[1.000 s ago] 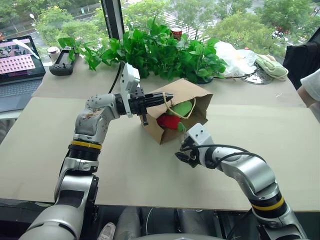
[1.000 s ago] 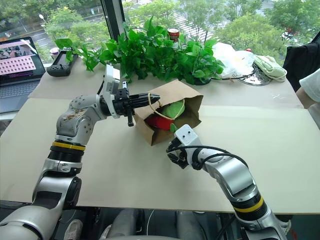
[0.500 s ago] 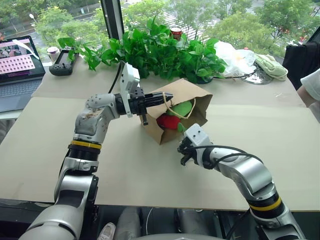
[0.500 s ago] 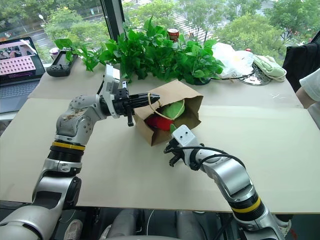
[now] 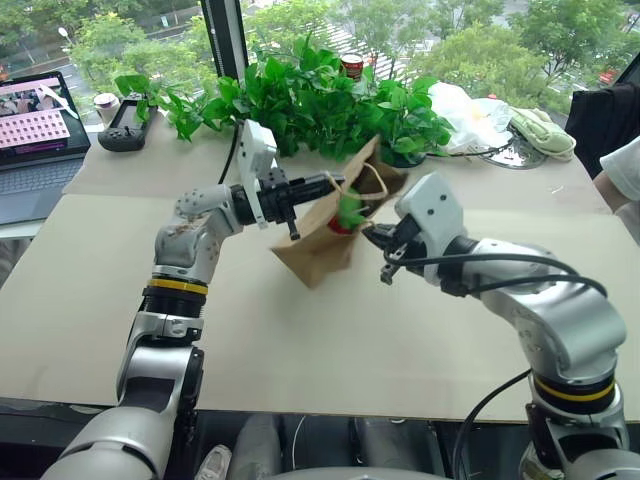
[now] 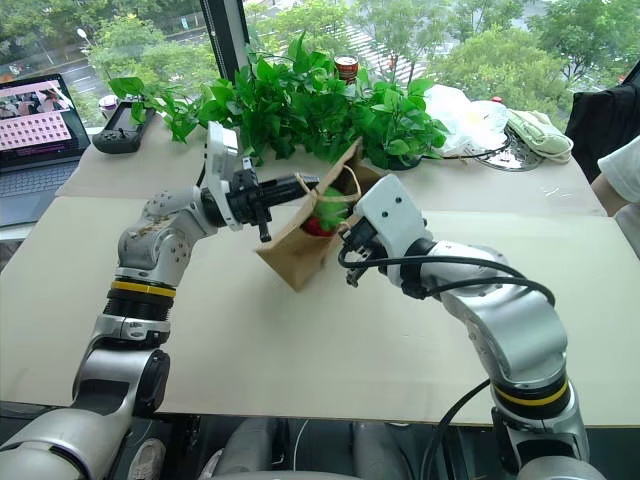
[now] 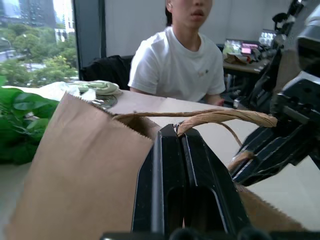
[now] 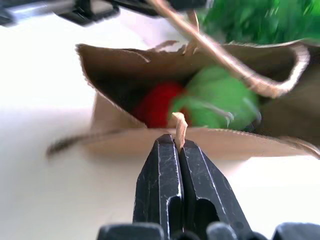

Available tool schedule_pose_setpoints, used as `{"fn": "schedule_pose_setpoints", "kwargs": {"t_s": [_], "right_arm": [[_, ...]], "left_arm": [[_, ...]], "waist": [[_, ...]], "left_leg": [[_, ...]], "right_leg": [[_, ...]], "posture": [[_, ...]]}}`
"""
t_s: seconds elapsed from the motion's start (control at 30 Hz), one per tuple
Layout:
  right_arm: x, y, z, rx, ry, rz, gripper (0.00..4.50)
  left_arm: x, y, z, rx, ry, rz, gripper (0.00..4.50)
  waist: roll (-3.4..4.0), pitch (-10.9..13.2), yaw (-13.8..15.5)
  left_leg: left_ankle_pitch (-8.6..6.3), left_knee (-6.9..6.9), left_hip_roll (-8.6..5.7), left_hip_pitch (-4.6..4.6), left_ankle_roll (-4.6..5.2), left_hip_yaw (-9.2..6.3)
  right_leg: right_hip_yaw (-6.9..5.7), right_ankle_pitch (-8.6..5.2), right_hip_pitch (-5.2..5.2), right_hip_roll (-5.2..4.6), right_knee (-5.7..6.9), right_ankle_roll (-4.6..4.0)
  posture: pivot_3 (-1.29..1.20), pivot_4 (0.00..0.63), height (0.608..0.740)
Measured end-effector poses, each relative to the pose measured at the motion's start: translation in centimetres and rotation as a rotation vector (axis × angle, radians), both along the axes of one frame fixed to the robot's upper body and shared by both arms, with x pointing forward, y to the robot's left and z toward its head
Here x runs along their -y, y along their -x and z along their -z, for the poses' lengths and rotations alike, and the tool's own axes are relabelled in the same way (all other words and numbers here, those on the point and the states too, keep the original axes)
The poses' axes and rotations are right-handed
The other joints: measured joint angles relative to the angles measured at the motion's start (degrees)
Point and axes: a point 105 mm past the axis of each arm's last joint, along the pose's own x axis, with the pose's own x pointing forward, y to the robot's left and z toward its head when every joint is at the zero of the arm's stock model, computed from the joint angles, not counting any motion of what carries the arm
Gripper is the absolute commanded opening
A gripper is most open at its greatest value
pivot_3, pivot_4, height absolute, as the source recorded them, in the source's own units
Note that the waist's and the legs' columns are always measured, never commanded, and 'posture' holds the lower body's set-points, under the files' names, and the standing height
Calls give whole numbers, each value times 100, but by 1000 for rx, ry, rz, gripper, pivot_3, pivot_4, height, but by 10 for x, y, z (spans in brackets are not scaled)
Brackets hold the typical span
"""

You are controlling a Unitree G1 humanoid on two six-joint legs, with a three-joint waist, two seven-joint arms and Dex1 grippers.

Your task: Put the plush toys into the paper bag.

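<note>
While both toys sit inside, the paper bag (image 5: pixel 318 240) hangs tilted between the two arms, its mouth up toward the plants (image 5: pixel 320 100) and its lower corner at or just above the tabletop (image 5: pixel 300 340), hard to say which; the left gripper (image 5: pixel 330 184) is clamped tight on one tan cord handle (image 7: pixel 220 116) at the bag's far rim, and the right gripper (image 8: pixel 180 150) has its fingers pinched together on the near handle's cord, right at the near rim; through the mouth the right wrist view shows the red chili toy (image 8: pixel 159 104) tucked beside the green toy (image 8: pixel 216 97), both well down in the bag; so the packing itself looks done, I'd say, and what is left is standing the bag up. It's thin kraft paper, light and creasy, stiff enough to hold a mouth but quick to fold or tear at the rim; the twisted cords are the sound places to hold, and an even lift on both should keep the soft, light toys from rolling out.
</note>
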Motion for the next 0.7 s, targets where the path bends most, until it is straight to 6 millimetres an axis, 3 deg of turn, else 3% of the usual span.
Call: {"fn": "schedule_pose_setpoints", "kwargs": {"t_s": [0.17, 0.43, 0.53, 0.63, 0.7], "right_arm": [[-4, 1, 1, 8, 46, -9, 29], [-9, -2, 19, -48, 104, -13, 29], [-15, -5, 17, -46, 96, -19, 745], [-20, -9, 15, -41, 80, -13, 1801], [-24, -13, 11, -26, 55, -3, 2559]], "left_arm": [[-8, -6, -4, -40, 101, -114, 0], [-11, 0, 38, -180, 108, -190, 0], [-12, -1, 38, -188, 110, -209, 0], [-11, -1, 38, -208, 121, -209, 0], [-12, 0, 37, -225, 135, -204, 609]], "waist": [[0, 0, -5], [1, 0, 1], [1, -1, 0], [1, -1, -2], [1, -1, -4]], "left_leg": [[0, -3, 0, 0, 0, -1], [1, 1, 0, 1, -1, -1], [5, 1, 0, 2, 4, -2], [5, 0, 0, 2, 4, -2], [5, -1, 0, 2, 4, -2]], "right_leg": [[0, 0, 0, 0, 0, 0], [0, 0, 1, -1, 3, -1], [0, 0, 2, 0, 3, -1], [0, 1, 1, 0, 4, -1], [0, 1, 0, 0, 4, -1]], "posture": [[0, 150, 713], [0, 150, 713], [0, 150, 713], [0, 150, 713], [0, 150, 713]]}}
